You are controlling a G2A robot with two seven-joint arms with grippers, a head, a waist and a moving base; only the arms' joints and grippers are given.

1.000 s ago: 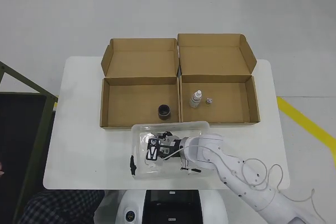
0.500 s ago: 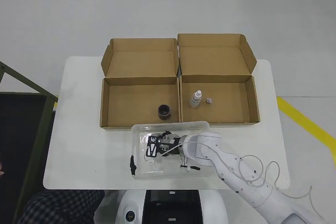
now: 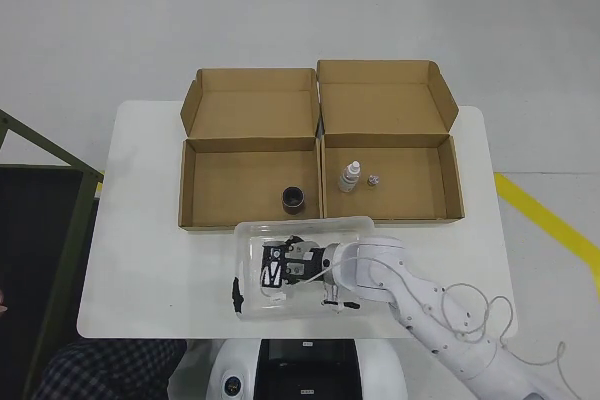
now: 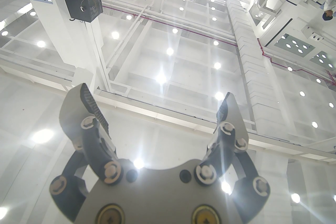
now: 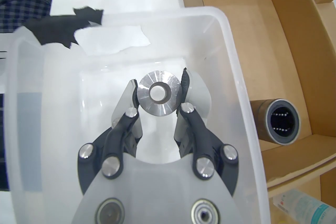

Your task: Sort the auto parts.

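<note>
On the white table (image 3: 150, 200), the right gripper (image 5: 160, 89) sits inside the clear bin (image 3: 248, 232), pinching a metal disc (image 5: 153, 107) by its rim; the disc's underside is hidden. Just beyond the bin, a dark cylinder (image 3: 294, 199) lies in a cardboard box (image 3: 205, 190). The left gripper (image 4: 156, 97) points at the ceiling, fingers spread.

I count two cardboard boxes beyond the clear bin (image 3: 310, 222). The first box (image 3: 230, 185) holds one black bearing (image 3: 294, 199). The second box (image 3: 415, 188) holds one white bottle (image 3: 350, 176) and one small round part (image 3: 374, 180). The right gripper holds one metal disc (image 5: 159, 93).
</note>
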